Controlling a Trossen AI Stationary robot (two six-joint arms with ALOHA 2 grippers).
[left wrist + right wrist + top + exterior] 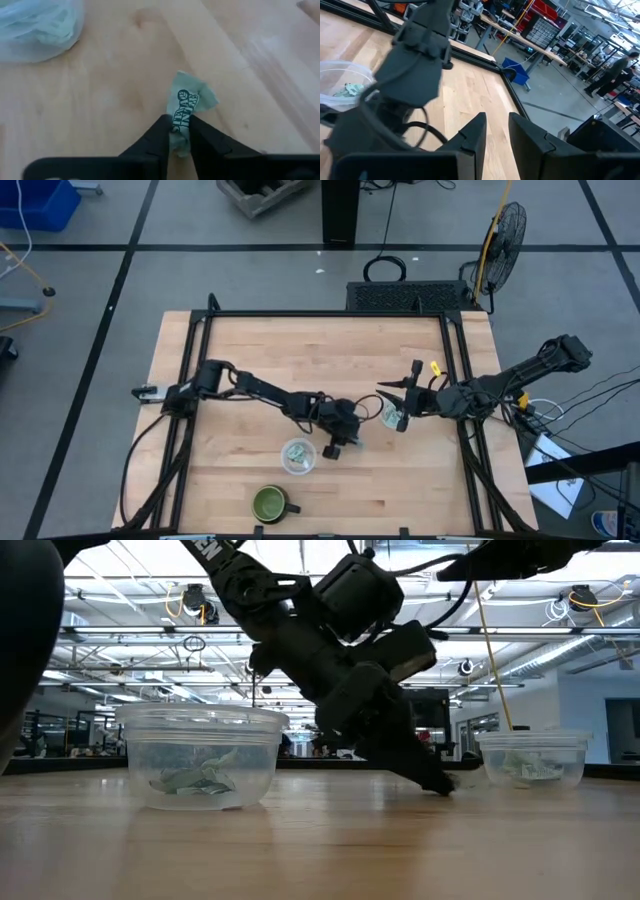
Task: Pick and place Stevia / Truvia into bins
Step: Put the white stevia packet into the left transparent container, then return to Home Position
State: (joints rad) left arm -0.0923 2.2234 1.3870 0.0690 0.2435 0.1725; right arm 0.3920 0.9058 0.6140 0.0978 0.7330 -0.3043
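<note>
Packet [186, 107], light and crumply at centre frame, sits clenched by its edge in left pincer [179, 131]; right pincer [496, 131] hangs released.

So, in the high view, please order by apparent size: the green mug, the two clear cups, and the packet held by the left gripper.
1. Green mug, handle included.
2. Cup near the mug and cup by the right gripper: they look alike, so no ranking; the second is partly covered.
3. Packet in the left gripper: smallest, barely visible from above.

two clear cups [201, 758] holding packets [195, 780], dark arm [340, 660] between
</note>
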